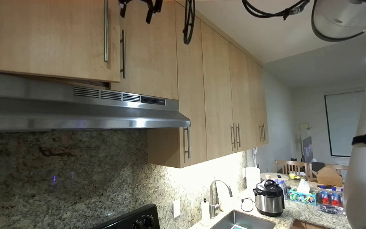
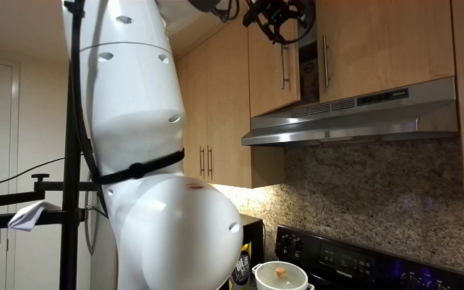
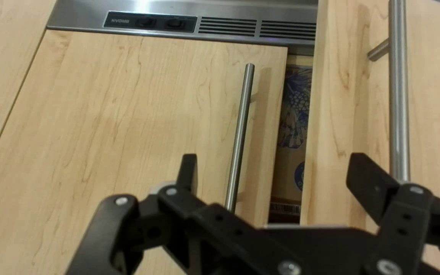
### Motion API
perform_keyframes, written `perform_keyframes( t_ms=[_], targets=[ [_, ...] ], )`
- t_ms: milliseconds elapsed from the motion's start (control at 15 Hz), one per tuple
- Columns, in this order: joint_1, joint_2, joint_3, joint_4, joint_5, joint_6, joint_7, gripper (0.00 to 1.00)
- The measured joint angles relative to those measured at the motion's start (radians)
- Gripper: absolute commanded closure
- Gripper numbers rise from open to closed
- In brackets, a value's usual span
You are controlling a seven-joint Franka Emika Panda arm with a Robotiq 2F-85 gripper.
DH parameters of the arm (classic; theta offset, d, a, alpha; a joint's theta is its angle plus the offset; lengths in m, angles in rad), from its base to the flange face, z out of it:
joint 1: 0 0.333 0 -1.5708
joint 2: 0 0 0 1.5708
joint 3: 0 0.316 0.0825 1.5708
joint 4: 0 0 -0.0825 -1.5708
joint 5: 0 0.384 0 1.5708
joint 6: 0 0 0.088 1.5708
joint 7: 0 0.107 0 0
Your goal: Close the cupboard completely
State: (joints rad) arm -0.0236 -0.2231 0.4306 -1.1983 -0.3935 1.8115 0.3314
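Note:
The cupboard is a short light-wood wall cabinet above the range hood. In both exterior views its left door (image 1: 49, 38) (image 2: 270, 72) stands ajar, swung outward, and its right door (image 1: 151, 51) (image 2: 385, 44) is flat. The wrist view is upside down: the flat door (image 3: 128, 114) is at left, the ajar door (image 3: 334, 133) at right, with a dark gap showing a printed box (image 3: 294, 110). My gripper (image 3: 275, 170) is open and empty, its fingers spread across the gap. It also shows at the top of both exterior views (image 1: 135, 16) (image 2: 274, 18). Contact with the doors cannot be told.
The steel range hood (image 1: 84, 109) (image 2: 349, 117) juts out under the cupboard. Tall cabinets (image 1: 218, 86) (image 2: 228, 112) flank it. Below are a stove (image 2: 344, 257) and a white pot (image 2: 282, 278). A black cable loop (image 1: 188, 22) hangs near the gripper.

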Motion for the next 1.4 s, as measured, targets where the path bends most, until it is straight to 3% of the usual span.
perform_keyframes(
  t_ms=[200, 1000, 1400],
  targets=[
    [0.041, 0.027, -0.027, 0.06, 0.003, -0.057, -0.033, 0.0],
    [0.043, 0.056, -0.02, 0.171, 0.045, -0.338, -0.189, 0.0],
    [0.117, 0.106, -0.036, 0.274, 0.023, -0.639, -0.19, 0.0]
  ],
)
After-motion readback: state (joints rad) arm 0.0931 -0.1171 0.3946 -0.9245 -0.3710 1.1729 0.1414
